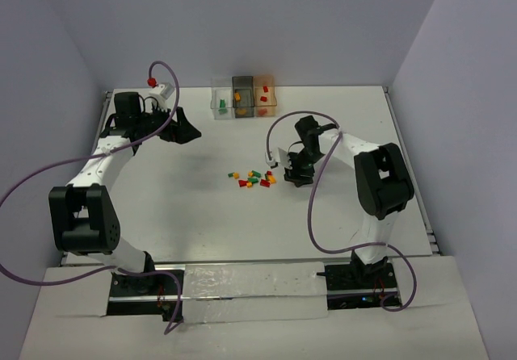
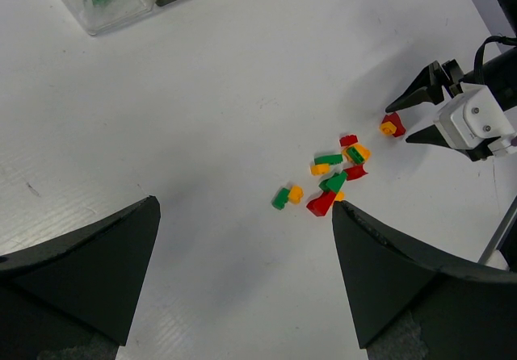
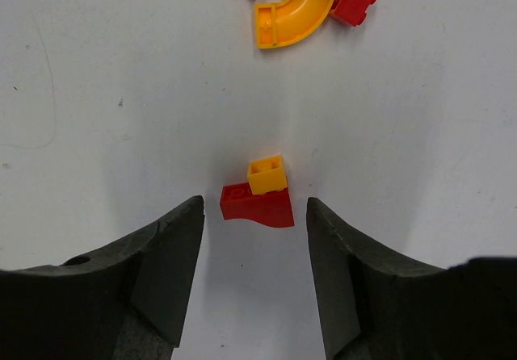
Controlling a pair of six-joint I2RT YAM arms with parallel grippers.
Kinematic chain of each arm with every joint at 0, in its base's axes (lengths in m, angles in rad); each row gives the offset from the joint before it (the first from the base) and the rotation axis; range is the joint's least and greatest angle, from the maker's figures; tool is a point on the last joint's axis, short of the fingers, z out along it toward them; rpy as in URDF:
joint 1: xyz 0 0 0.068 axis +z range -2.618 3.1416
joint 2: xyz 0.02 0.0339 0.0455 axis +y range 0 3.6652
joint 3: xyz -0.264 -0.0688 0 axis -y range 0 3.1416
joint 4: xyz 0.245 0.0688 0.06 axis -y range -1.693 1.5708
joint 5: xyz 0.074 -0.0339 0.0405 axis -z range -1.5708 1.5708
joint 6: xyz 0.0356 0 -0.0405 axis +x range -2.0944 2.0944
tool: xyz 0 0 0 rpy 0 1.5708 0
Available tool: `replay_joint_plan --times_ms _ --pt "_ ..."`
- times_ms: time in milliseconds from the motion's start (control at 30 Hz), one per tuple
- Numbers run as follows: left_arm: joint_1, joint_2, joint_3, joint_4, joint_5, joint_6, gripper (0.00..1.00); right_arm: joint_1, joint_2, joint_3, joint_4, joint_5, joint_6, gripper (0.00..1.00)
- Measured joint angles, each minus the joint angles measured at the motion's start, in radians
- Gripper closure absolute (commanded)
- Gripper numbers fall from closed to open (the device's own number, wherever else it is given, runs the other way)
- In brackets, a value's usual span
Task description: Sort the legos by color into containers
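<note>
Right gripper (image 3: 254,203) low over the white table (image 1: 161,198), jaws apart and straddling a red curved plastic brick (image 3: 258,211); gaps show on both sides, so nothing is gripped yet. That brick lies at the right end of the pile of small red, green and orange-yellow bricks (image 1: 252,180), mid-frame in the top view, slightly apart from the rest.

A small orange-yellow square brick (image 3: 266,174) sits on or against its upper edge; we cannot tell whether the two are clipped. We judge the pinch should land on the red body, below the yellow one in the wrist view, and we would check that the yellow does not ride along.

Left gripper (image 2: 244,207) wide open, holding nothing, upper left of the top view, well apart from the pile.

Room: bare table runs up-frame to the orange-tinted see-through box (image 1: 266,111) holding red pieces; it stands in a row with the smoky dark grey box (image 1: 242,83) and the clear box (image 1: 220,85) near the table's far edge, so we favour a centred release
</note>
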Motion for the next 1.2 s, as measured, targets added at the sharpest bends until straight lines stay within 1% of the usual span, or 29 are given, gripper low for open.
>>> replay_joint_plan --times_ms 67,167,267,333,567,833,1000,1033,1200 --pt "0.0 0.0 0.0 0.0 0.0 0.001 0.02 0.002 0.0 0.0 0.002 0.001 0.002 0.45" --pt "0.0 0.001 0.0 0.0 0.0 0.001 0.02 0.007 0.0 0.001 0.003 0.002 0.005 0.46" --pt "0.0 0.002 0.0 0.0 0.0 0.001 0.02 0.012 0.0 0.002 0.003 0.003 0.006 0.52" --pt "0.0 0.003 0.0 0.0 0.0 0.001 0.02 0.015 0.001 0.002 0.003 0.005 0.012 0.53" --pt "0.0 0.009 0.0 0.001 0.002 0.001 0.02 0.021 0.015 0.01 -0.004 0.024 0.023 0.52" --pt "0.0 0.02 0.0 0.001 0.009 0.0 0.03 0.024 0.061 0.069 -0.014 0.059 0.093 0.53" --pt "0.0 0.02 0.0 0.002 0.011 0.0 0.03 0.027 0.067 0.082 -0.013 0.064 0.128 0.48" --pt "0.0 0.02 0.0 0.002 0.012 0.0 0.03 0.027 0.067 0.082 -0.013 0.066 0.135 0.45" --pt "0.0 0.02 0.0 0.002 0.015 0.0 0.03 0.03 0.067 0.086 -0.014 0.073 0.157 0.41"
